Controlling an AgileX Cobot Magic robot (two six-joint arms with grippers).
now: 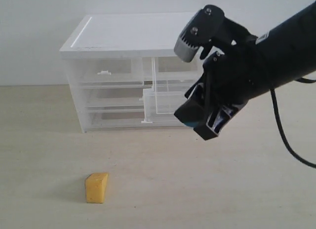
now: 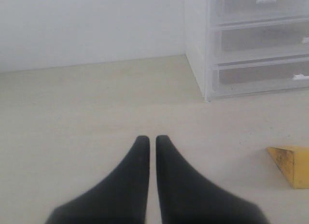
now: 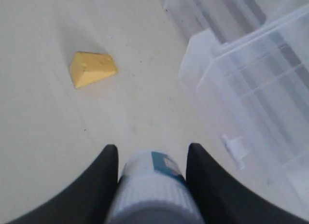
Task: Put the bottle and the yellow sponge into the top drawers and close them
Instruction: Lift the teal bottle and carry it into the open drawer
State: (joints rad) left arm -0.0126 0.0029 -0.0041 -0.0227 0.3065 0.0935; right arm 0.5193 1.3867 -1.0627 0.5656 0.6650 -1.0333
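Observation:
The bottle [image 3: 153, 181], with its white cap and teal label, is clamped between the fingers of my right gripper [image 3: 152, 149]. That gripper [image 1: 198, 123] hangs above the table, just in front of the pulled-out top right drawer [image 1: 165, 93]. The top left drawer [image 1: 111, 71] is pushed in. The yellow sponge [image 1: 97, 187] lies on the table, front left, far from both drawers. In the left wrist view my left gripper [image 2: 152, 137] is shut on nothing, well above the table, with the yellow sponge [image 2: 292, 164] off to one side.
The white-topped cabinet [image 1: 133, 34] stands at the back, with two full-width drawers [image 1: 116, 115] under the top pair. The open drawer [image 3: 260, 89] with its white handle [image 3: 235, 146] lies close beside the bottle. A black cable [image 1: 286, 135] trails from the right arm.

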